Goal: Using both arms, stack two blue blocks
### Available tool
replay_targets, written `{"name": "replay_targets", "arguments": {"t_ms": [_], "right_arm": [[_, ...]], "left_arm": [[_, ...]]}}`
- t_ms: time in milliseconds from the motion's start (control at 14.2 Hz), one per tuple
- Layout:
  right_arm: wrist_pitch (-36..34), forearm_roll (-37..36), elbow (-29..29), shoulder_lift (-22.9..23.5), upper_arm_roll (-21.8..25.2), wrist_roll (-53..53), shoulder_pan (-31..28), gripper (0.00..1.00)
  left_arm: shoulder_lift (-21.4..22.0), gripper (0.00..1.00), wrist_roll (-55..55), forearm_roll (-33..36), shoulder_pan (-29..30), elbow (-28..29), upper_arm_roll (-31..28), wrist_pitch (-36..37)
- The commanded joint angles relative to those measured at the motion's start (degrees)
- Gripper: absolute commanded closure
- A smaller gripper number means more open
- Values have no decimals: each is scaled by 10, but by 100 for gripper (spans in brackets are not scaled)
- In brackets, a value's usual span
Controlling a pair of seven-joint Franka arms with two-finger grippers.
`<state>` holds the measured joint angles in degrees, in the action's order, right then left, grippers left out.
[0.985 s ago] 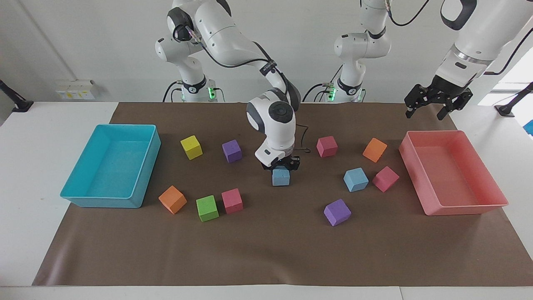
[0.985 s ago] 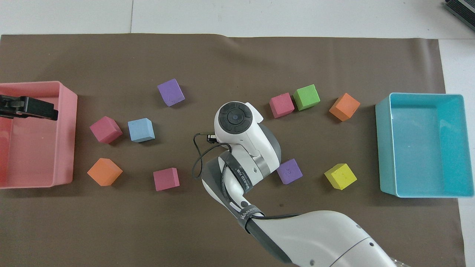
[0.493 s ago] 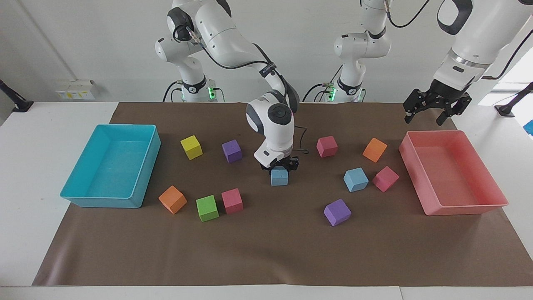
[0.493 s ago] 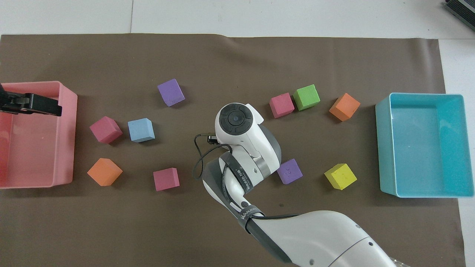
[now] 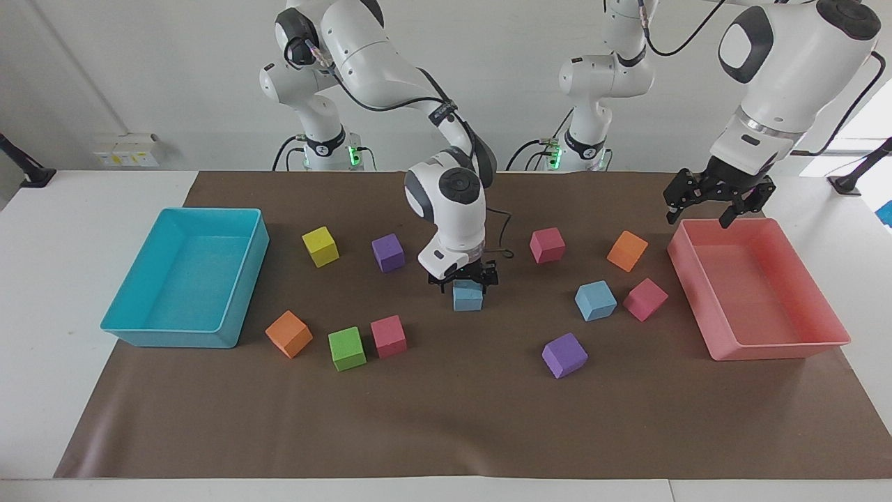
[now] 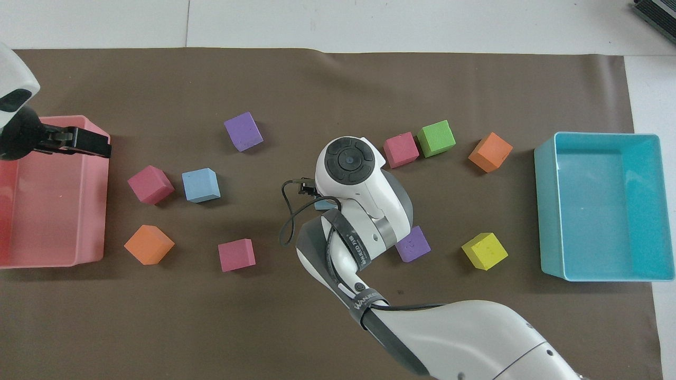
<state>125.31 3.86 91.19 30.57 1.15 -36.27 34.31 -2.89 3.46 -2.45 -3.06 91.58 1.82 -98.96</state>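
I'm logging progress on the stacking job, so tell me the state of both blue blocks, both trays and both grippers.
middle blue block, flat on the mat, unstacked
other blue block, on the mat beside a pink cube, untouched
pink tray, empty
turquoise tray, empty
right gripper, open, low over the middle blue block
left gripper, open, empty, over the pink tray's rim

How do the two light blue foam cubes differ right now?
One light blue foam cube sits at mid-table directly under the right gripper; the other light blue foam cube sits beside a pink foam cube, no gripper over it. The first sits square-on, the second turned. Both rest unstacked on the mat.
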Motion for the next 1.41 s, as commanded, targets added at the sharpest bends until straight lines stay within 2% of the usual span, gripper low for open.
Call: {"name": "replay_targets", "arguments": {"t_ms": [0, 282, 422, 633, 774, 915, 1056, 1337], "right_arm": [[7, 49, 4, -23, -5, 17, -11, 0], [6, 77, 2, -38, -2, 27, -28, 0], [0, 90, 4, -52, -4, 40, -35, 0], [5, 170, 5, -66, -3, 51, -59, 0], [8, 209, 4, -67, -4, 115, -83, 0], [10, 279, 8, -67, -3, 193, -103, 0], [9, 317, 11, -67, -4, 308, -128, 0], [10, 414, 34, -69, -3, 416, -157, 58]], "left_arm": [[8, 0, -25, 7, -26, 48, -6, -46], [-4, 0, -93, 7, -66, 134, -6, -168], [-29, 0, -118, 7, -69, 142, -6, -192], [-80, 0, -167, 29, -90, 150, -6, -238], [-99, 0, -193, 36, -90, 164, -6, -280], [-119, 0, -211, 36, -94, 167, -6, -294], [-108, 0, -212, 36, -94, 200, -6, -296], [-115, 0, -228, 36, -100, 224, -6, -324]]}}
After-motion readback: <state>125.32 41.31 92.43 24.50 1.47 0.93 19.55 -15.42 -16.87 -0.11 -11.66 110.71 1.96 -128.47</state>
